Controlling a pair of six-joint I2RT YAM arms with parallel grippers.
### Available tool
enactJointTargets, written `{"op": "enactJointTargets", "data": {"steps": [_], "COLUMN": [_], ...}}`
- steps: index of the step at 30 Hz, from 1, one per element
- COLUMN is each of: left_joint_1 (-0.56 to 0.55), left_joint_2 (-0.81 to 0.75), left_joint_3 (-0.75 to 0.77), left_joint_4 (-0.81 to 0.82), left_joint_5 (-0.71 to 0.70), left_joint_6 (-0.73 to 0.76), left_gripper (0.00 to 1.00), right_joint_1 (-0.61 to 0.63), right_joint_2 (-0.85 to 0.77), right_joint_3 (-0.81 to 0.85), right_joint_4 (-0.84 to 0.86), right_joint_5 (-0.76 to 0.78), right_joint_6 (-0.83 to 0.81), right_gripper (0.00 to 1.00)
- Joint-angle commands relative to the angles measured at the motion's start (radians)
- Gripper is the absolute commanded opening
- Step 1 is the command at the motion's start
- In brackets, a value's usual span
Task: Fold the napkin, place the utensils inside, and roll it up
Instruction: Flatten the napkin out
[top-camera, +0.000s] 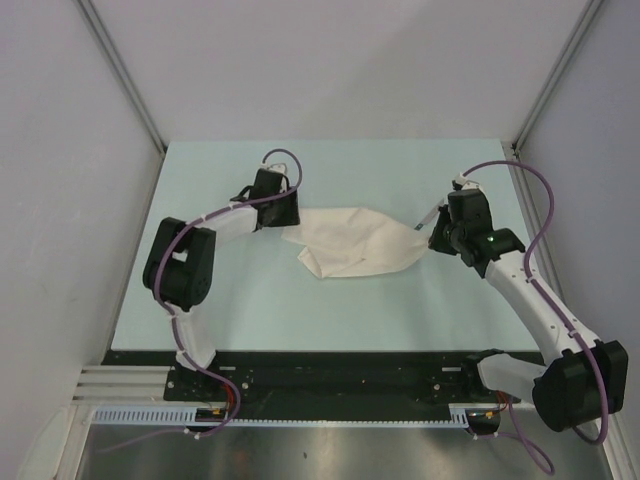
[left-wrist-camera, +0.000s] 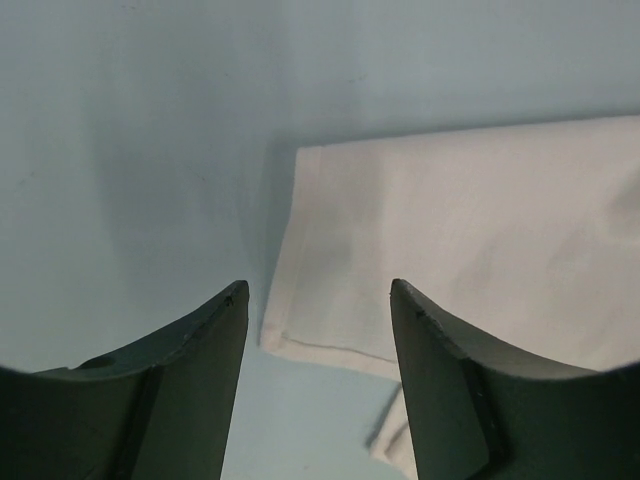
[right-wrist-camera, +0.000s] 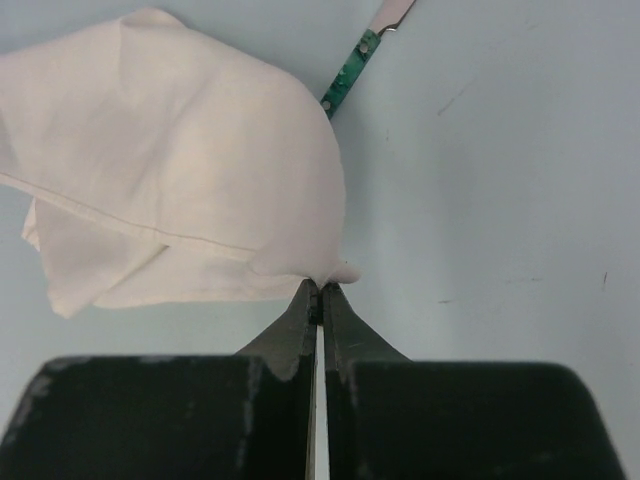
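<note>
My right gripper (right-wrist-camera: 322, 288) is pinching an edge of the large crumpled white cloth napkin (top-camera: 352, 240), jaws closed on it, on the pale blue table (top-camera: 300, 310). My left gripper (left-wrist-camera: 318, 300) is hovering over the opposite corner, jaws parted, gripping nothing. The slim teal-handled knife (right-wrist-camera: 350, 75) is lying beside the cloth's right end.

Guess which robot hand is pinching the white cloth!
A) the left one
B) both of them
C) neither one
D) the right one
D: the right gripper is shut on an edge of the napkin, while the left gripper has its fingers wide apart over another corner, gripping nothing.
</note>
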Motion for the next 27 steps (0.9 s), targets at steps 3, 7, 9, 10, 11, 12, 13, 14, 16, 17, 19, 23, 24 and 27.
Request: {"op": "enactJointTargets", "data": {"steps": [3,7,9,10,11,12,13,14,16,17,19,23,24,27], "left_joint_1": [0.001,0.001,0.001,0.003,0.001,0.001,0.001,0.001,0.001,0.001,0.001,0.004,0.006,0.020], "left_joint_2": [0.071,0.096,0.107,0.107,0.110,0.108,0.111,0.113,0.118,0.118,0.111,0.050,0.009,-0.080], "left_joint_3": [0.086,0.092,0.095,0.094,0.088,0.085,0.078,0.078,0.074,0.071,0.058,0.025,0.014,-0.026], "left_joint_4": [-0.049,-0.038,-0.049,-0.050,-0.046,-0.041,-0.039,-0.041,-0.039,-0.038,-0.024,0.014,0.019,0.049], "left_joint_5": [-0.072,-0.021,-0.018,-0.017,-0.014,-0.009,-0.004,0.000,0.000,0.029,0.040,0.066,0.072,0.106], "left_joint_6": [0.059,0.060,0.056,0.052,0.051,0.049,0.049,0.048,0.042,0.040,0.039,0.023,0.019,-0.015], "left_gripper": [0.63,0.56,0.53,0.49,0.47,0.44,0.36,0.31,0.14,0.10,0.00,0.00,0.00,0.00], "right_joint_1": [-0.015,-0.021,-0.024,-0.025,-0.026,-0.024,-0.025,-0.027,-0.027,-0.026,-0.027,-0.027,-0.026,-0.027], "right_joint_2": [0.025,0.026,0.026,0.026,0.023,0.023,0.022,0.020,0.020,0.023,0.022,0.026,0.028,0.029], "right_joint_3": [0.018,0.000,-0.005,-0.006,-0.009,-0.009,-0.009,-0.011,-0.009,-0.008,-0.005,0.011,0.021,0.052], "right_joint_4": [0.053,0.063,0.065,0.063,0.065,0.065,0.065,0.063,0.063,0.063,0.063,0.062,0.062,0.062], "right_joint_5": [-0.050,-0.063,-0.071,-0.073,-0.074,-0.073,-0.073,-0.073,-0.071,-0.071,-0.073,-0.079,-0.079,-0.077], "right_joint_6": [-0.033,-0.027,-0.024,-0.022,-0.022,-0.021,-0.021,-0.022,-0.022,-0.024,-0.025,-0.033,-0.036,-0.045], "right_gripper": [0.00,0.00,0.00,0.00,0.00,0.00,0.00,0.00,0.00,0.00,0.00,0.00,0.00,0.00]}}
